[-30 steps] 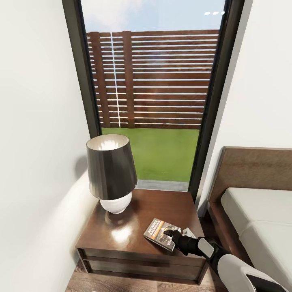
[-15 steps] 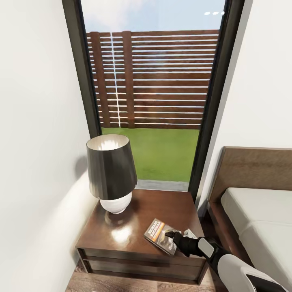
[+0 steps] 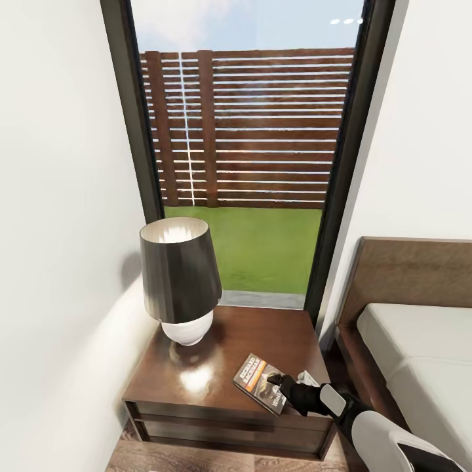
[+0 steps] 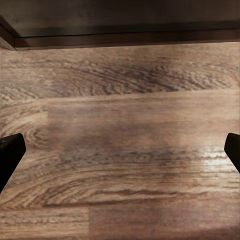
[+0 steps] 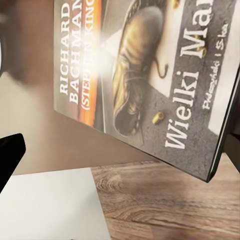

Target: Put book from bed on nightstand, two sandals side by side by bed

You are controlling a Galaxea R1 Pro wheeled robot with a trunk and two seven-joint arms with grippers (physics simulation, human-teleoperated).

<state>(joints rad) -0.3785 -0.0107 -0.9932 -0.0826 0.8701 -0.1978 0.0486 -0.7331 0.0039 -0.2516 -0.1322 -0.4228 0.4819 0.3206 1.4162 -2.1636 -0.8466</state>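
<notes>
The book [image 3: 260,382] lies on the glossy top of the nightstand [image 3: 196,383], toward its 5 o'clock corner, set at a slant with the orange-banded end pointing toward 11 o'clock. Part of its near-right portion is covered by the right end effector [image 3: 275,379], which reaches in from 4 o'clock on a black wrist and white forearm. Whether the dark fingers are touching the cover or just above it cannot be told from the head view. In the right wrist view the book's cover [image 5: 150,75] is close and skewed, showing white "Richard Bachman" lettering, an orange band and a worn boot; one black fingertip [image 5: 10,155] shows at the frame edge, clear of the book, so the fingers look spread rather than clamped, though the other finger is hidden.

A lamp [image 3: 178,278] with a dark shade and a white round base stands at the nightstand's 10 o'clock corner, well apart from the book. The bed [image 3: 419,341] sits at 3 o'clock of the nightstand, brown headboard against the wall.

The left end effector [image 4: 120,150] is spread wide, its two black fingertips at opposite frame edges, over wooden floor [image 4: 125,165], holding nothing.
</notes>
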